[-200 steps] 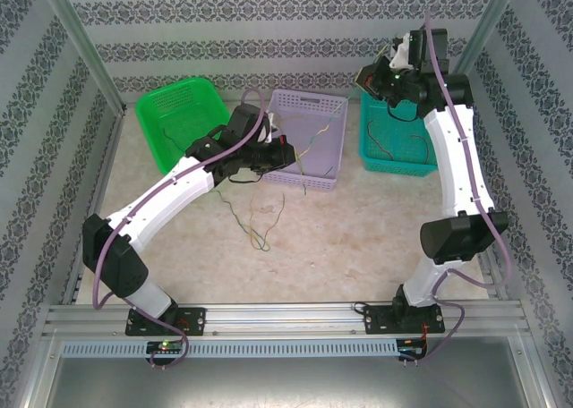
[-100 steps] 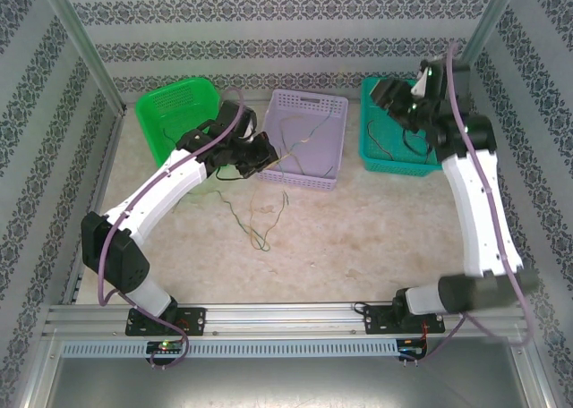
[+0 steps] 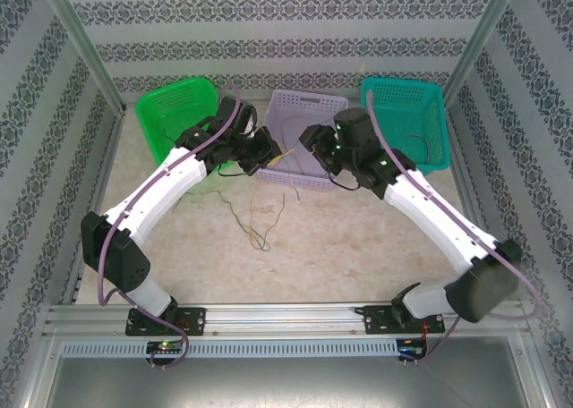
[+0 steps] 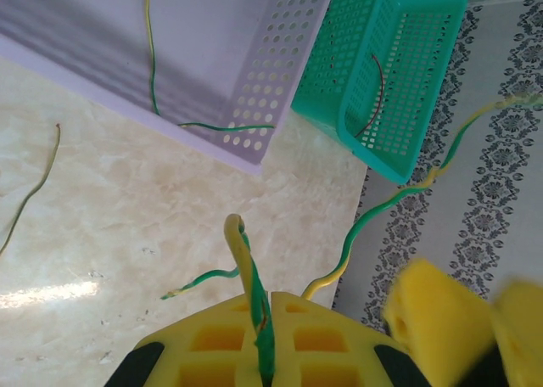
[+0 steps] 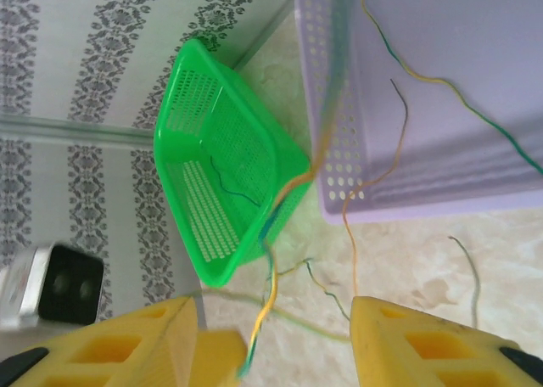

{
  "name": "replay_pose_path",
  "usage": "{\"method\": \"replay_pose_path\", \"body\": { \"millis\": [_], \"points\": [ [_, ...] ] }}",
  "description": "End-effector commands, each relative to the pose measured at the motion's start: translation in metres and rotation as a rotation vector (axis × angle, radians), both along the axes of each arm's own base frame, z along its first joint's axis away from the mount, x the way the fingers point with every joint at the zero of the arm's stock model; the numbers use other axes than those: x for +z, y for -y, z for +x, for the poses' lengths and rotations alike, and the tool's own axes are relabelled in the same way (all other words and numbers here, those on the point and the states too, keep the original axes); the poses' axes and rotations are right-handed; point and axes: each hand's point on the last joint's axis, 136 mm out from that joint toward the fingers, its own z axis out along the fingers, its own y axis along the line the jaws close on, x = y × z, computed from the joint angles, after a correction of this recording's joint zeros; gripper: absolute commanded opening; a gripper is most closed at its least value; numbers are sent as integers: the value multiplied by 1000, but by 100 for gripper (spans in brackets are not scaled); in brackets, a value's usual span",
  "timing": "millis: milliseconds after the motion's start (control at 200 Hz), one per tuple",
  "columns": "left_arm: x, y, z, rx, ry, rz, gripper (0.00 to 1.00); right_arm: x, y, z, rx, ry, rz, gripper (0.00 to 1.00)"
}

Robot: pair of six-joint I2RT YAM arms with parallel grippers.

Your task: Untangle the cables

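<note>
My left gripper hovers by the front left corner of the purple basket. It is shut on a green-yellow cable, which loops up out of the closed fingers and trails off to the right. My right gripper is close beside it over the purple basket. Its jaws stand open, and a yellow-green cable hangs between the fingers without being pinched. More thin cables lie tangled on the table in front of the purple basket, and others lie inside that basket.
A green basket stands at the back left with a dark cable in it. A teal basket at the back right holds a dark-red cable. Patterned walls and metal posts close in the table.
The right arm swung from above the teal basket down and left to the purple basket, beside the left gripper, and its jaws opened. The left gripper shifted slightly left, still shut.
</note>
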Motion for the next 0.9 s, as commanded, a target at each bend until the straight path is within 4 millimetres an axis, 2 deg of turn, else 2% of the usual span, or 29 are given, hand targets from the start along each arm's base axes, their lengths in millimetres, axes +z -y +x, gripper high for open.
{"method": "replay_pose_path", "body": {
  "millis": [0, 80, 190, 385, 470, 535, 644, 764, 894],
  "points": [
    [8, 2, 2, 8, 17, -34, 0, 34, -23, 19, 18, 55, 128, 47],
    [5, 2, 2, 16, 13, -38, 0, 22, -34, 15, 33, 12, 128, 43],
    [3, 1, 3, 28, 12, -46, 0, 2, -38, 11, 13, -46, 155, 37],
    [4, 2, 7, 40, 22, -50, 0, -9, -45, 6, 16, -103, 169, 37],
    [6, 2, 9, 44, 29, -47, 0, -17, -38, -2, 1, -139, 122, 41],
    [9, -1, 10, 48, 41, -33, 0, -16, -26, -8, -24, -123, 83, 47],
    [12, -2, 10, 48, 48, -26, 0, -15, -14, -14, -49, -114, 76, 50],
    [14, 3, 11, 42, 46, -50, 0, -26, -25, -11, -34, -147, 122, 49],
    [15, 5, 10, 38, 41, -61, 0, -23, -38, 5, -36, -132, 166, 47]
  ]
}}
